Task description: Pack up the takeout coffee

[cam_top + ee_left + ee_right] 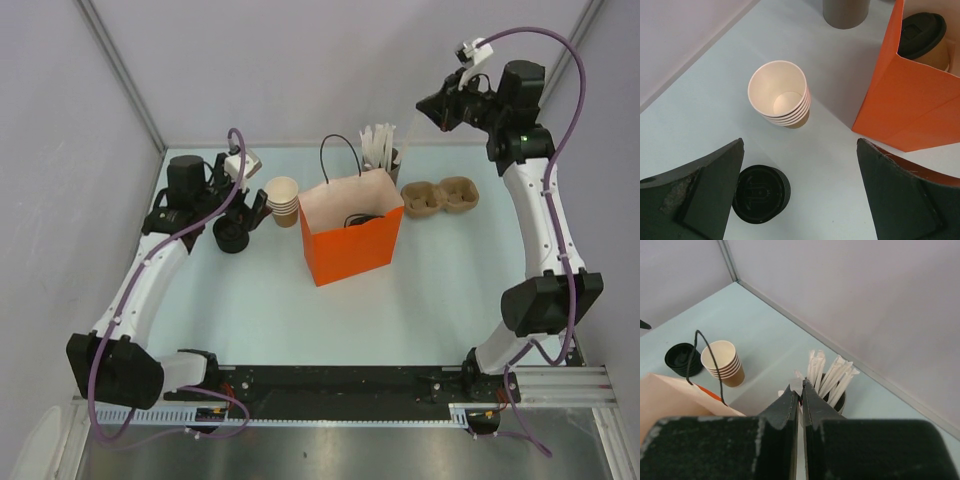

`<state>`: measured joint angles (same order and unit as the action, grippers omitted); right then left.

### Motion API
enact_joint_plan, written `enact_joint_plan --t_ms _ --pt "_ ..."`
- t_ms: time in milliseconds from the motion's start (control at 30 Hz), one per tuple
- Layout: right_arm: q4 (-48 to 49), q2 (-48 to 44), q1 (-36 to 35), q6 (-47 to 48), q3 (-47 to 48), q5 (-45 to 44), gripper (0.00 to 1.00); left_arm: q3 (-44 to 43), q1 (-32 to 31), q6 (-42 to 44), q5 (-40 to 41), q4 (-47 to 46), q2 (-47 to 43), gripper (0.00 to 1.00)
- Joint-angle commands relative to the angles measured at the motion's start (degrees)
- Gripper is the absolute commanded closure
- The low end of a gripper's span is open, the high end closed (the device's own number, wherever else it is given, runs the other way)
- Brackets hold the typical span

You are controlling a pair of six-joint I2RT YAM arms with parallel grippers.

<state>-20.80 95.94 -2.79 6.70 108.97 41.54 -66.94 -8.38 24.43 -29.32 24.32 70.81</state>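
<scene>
The takeout coffee [922, 35], a tan cup with a black lid, stands inside the orange paper bag [352, 245] at the table's middle. My left gripper [245, 212] hovers left of the bag, wide open and holding nothing [800, 150]. Below it are the stack of black lids [761, 193], by the left finger, and the stack of lidless cups [780, 95]. My right gripper [432, 110] is raised high at the back right. In the right wrist view it [801, 388] is shut on a white paper-wrapped straw [796, 386], above the dark straw holder [836, 396].
A brown pulp cup carrier [440, 197] lies right of the bag. The holder of wrapped straws [385, 152] stands behind the bag, whose black handle [338, 150] sticks up. Walls close the table at the back and on both sides.
</scene>
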Motion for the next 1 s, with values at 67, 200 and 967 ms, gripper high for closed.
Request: enact_joint_plan --t_ms 67,200,967 --pt "-3.5 -7.0 -6.1 8.7 0.9 -11.3 0.94 1.4 0.5 -0.3 -1.6 -4.5 -2.7 0.01" --pt "-3.9 -9.0 -9.4 10.3 1.8 -15.6 0.94 0.7 0.6 -0.2 1.6 -3.8 -2.6 0.01" --pt "-17.1 -15.2 -30.7 18.1 6.5 -23.2 0.96 3.8 0.6 -1.7 8.0 -6.1 -3.0 0.0"
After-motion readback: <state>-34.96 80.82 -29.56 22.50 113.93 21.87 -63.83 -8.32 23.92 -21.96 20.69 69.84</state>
